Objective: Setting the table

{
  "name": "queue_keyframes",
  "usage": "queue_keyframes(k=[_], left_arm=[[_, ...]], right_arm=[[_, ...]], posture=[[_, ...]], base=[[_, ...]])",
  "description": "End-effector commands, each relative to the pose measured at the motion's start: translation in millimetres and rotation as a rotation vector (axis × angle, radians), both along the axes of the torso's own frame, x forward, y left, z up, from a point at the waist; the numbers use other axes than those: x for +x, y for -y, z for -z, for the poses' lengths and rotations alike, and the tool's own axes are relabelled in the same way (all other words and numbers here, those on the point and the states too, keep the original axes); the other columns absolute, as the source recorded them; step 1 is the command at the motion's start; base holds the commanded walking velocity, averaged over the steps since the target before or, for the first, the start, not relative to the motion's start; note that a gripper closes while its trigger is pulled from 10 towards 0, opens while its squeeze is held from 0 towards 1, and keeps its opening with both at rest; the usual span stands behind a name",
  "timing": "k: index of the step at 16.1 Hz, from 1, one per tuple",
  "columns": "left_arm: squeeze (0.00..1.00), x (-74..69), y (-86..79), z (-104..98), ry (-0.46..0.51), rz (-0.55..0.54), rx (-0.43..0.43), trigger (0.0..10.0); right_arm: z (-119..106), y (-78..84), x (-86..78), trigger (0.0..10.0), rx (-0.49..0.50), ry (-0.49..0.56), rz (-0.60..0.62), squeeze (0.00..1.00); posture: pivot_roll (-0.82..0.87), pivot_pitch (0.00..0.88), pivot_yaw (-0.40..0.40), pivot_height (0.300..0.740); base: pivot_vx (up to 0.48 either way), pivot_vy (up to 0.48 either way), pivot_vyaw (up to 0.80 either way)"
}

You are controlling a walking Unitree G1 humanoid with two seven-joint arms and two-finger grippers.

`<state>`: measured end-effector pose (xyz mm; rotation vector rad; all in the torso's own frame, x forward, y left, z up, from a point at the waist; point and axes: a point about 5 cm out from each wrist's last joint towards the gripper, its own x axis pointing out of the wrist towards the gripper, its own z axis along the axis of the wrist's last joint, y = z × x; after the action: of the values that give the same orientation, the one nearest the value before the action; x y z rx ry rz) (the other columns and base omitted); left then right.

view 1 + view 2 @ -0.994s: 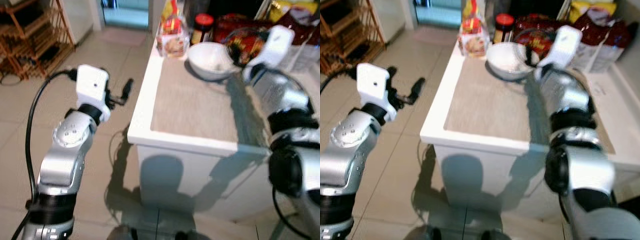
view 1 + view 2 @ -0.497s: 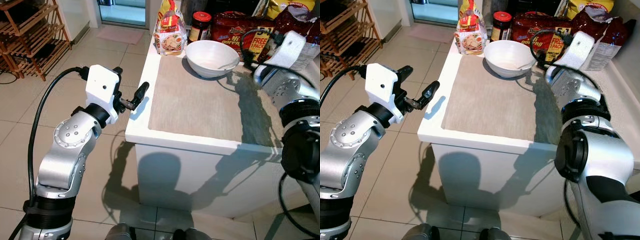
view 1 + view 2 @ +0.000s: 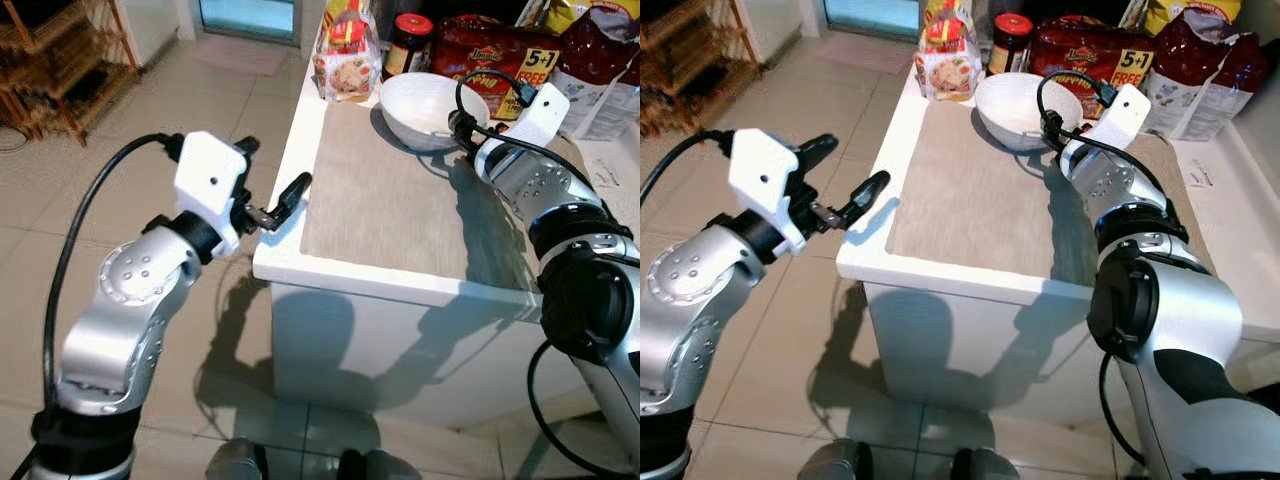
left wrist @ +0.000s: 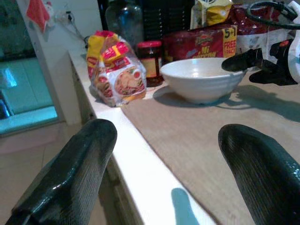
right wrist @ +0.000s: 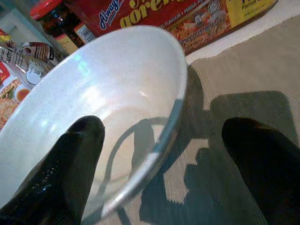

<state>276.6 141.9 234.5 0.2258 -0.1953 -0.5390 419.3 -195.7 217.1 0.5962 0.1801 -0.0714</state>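
Observation:
A white bowl (image 3: 421,102) stands at the far end of a beige placemat (image 3: 395,205) on the white table. My right gripper (image 3: 463,127) is open at the bowl's right rim. In the right wrist view one finger (image 5: 77,159) lies over the inside of the bowl (image 5: 93,108) and the other (image 5: 262,164) is outside, over the mat. My left gripper (image 3: 272,172) is open beside the table's left edge, level with the near half of the mat, holding nothing. The left wrist view looks along the table to the bowl (image 4: 202,78).
Behind the bowl stand a noodle packet (image 3: 346,58), a red-lidded jar (image 3: 409,40), red snack packs (image 3: 495,62) and dark bags (image 3: 603,72). A wooden rack (image 3: 55,60) stands on the tiled floor at far left. The table's near edge (image 3: 390,280) is just ahead.
My right gripper has moved in toward the bowl and now straddles its right rim. My left gripper has come closer to the table's left edge. The camera has shifted too.

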Motion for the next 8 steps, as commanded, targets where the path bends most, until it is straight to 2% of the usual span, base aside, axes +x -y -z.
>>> queue_keyframes(k=[1,4,6,7,8], left_arm=[[0.00,-5.7,-0.8,-5.6,0.019,0.003,0.005,10.0],[0.00,-9.3,-4.2,-10.8,0.028,-0.025,0.022,10.0],[0.00,-12.9,-2.7,-10.0,0.022,-0.023,0.025,10.0],[0.00,-13.5,-1.6,-9.6,0.016,-0.015,0.030,10.0],[0.00,-14.0,-1.3,-9.6,0.013,-0.013,0.036,10.0]], right_arm=[[-2.6,-5.2,1.4,10.0,0.032,-0.001,0.002,0.00],[-5.5,-14.6,3.1,10.0,0.099,0.023,-0.014,0.00],[-2.6,-17.3,2.8,10.0,0.185,0.017,-0.010,0.00],[-2.0,-18.8,2.7,9.3,0.213,0.016,-0.016,0.00],[-1.7,-19.7,2.7,4.2,0.220,0.013,-0.019,0.00]], posture=[[0.24,0.179,-0.115,0.740],[0.25,0.205,-0.116,0.740],[0.25,0.212,-0.109,0.740],[0.25,0.212,-0.108,0.740],[0.25,0.213,-0.106,0.740]], base=[[0.000,0.000,0.00],[0.000,0.000,0.00],[0.000,0.000,0.00],[0.000,0.000,0.00],[0.000,0.000,0.00]])
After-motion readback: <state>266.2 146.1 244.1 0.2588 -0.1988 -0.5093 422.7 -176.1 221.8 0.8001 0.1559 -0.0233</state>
